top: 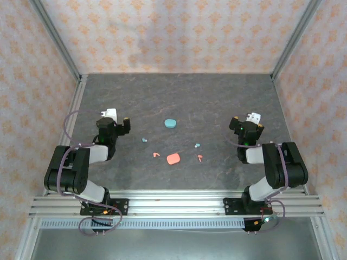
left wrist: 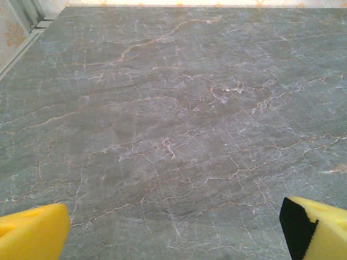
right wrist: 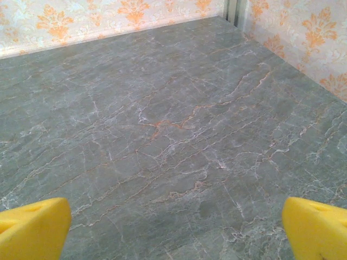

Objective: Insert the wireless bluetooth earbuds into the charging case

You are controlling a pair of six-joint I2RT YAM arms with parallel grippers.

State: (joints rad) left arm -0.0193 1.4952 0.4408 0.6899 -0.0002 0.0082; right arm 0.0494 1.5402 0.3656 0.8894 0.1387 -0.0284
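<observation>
A teal charging case (top: 171,123) lies shut mid-table, and a salmon-pink case (top: 173,158) lies nearer the front. Around them lie tiny earbuds: a teal one (top: 144,140) on the left, another teal one (top: 197,145) on the right, a pink one (top: 156,155) left of the pink case, and a second pink one (top: 200,157) to its right. My left gripper (top: 117,121) (left wrist: 173,233) hovers left of the group, open, with bare table between its yellow fingertips (left wrist: 32,230). On the right, my right gripper (top: 247,122) (right wrist: 173,233) is open too and holds nothing.
The dark marbled table (top: 179,97) is bounded by patterned walls at the back and sides, with metal posts (top: 57,38) in the far corners. An aluminium rail (top: 173,203) carrying the arm bases runs along the near edge.
</observation>
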